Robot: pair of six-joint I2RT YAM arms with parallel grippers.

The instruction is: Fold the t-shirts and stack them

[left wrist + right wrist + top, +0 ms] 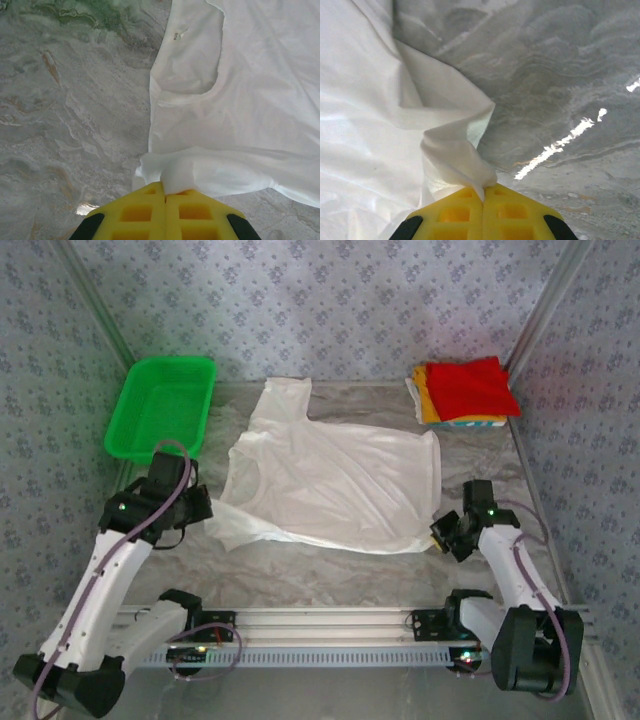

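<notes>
My left gripper (200, 512) sits at the near-left sleeve of the white t-shirt (330, 475) in the top view, and my right gripper (443, 537) is at its near-right hem corner. The shirt lies spread open in the middle of the table (330, 575), not yet folded. At the back right, a stack of folded tees (465, 390) is already done, red on top with yellow-orange under it. The green basket (160, 405) stands at the back left.

On the left wrist camera, the yellow fingers (135, 212) are pressed together with a bunch of sleeve cloth pinched between them.

On the right wrist camera, the jaws are likewise closed on a twisted corner of the hem.

I judge the first fold is about to begin. Every fold and the move onto the stack are left to do.
</notes>
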